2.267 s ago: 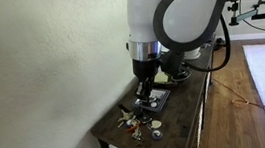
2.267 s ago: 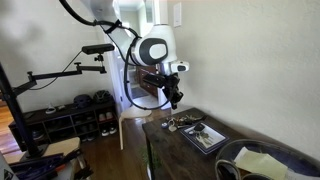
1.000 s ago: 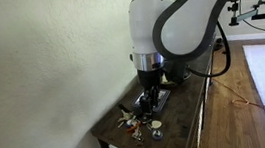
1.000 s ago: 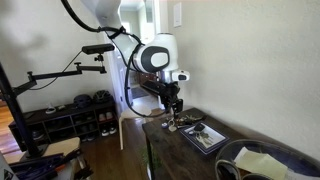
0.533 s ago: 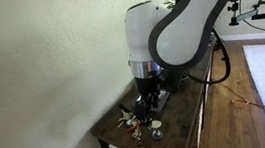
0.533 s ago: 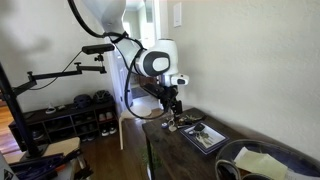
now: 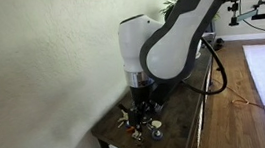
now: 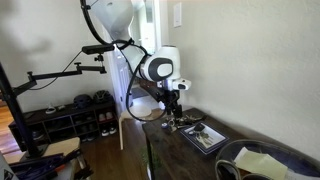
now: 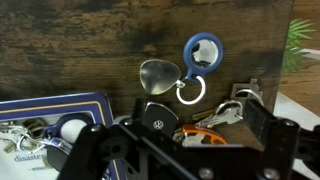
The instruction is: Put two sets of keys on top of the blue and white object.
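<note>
From where I stand the job looks half done; one bunch of silvery keys with a round silver fob (image 9: 30,135) already lies on the flat blue and white book-like rectangle (image 9: 60,108), near its corner; the second bunch, with a blue ring fob, a silvery teardrop tag and a black car key (image 9: 160,75), lies on the bare dark wooden table (image 9: 80,45) just beside that rectangle; the gripper (image 9: 183,140) hangs low over this second bunch, jaws spread wide and grasping nothing; what is left, I judge, is to pinch that bunch and carry it across.
</note>
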